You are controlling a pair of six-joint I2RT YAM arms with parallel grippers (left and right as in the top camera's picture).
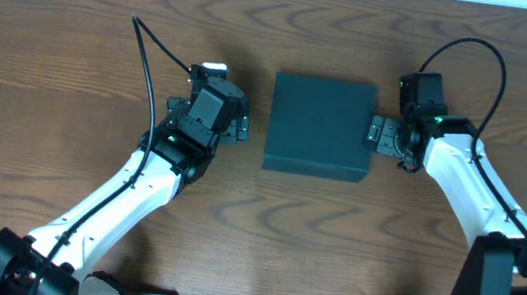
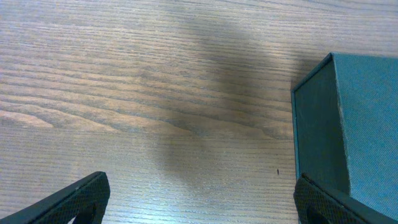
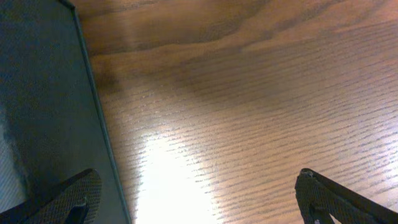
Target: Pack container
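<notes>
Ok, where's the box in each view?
Overhead: box in the centre, upper half, between the left gripper and the right gripper.
Left wrist: box at the right edge, one corner and a side wall showing.
Right wrist: box along the left edge, top to bottom.
Shared landmark: the wood-grain table meeting the box's straight edge.

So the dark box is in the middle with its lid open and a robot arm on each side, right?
No, it is closed: the overhead view shows the container shut flat. The rest is right: it sits in the middle, with the left end effector and the right end effector on either side.
</notes>
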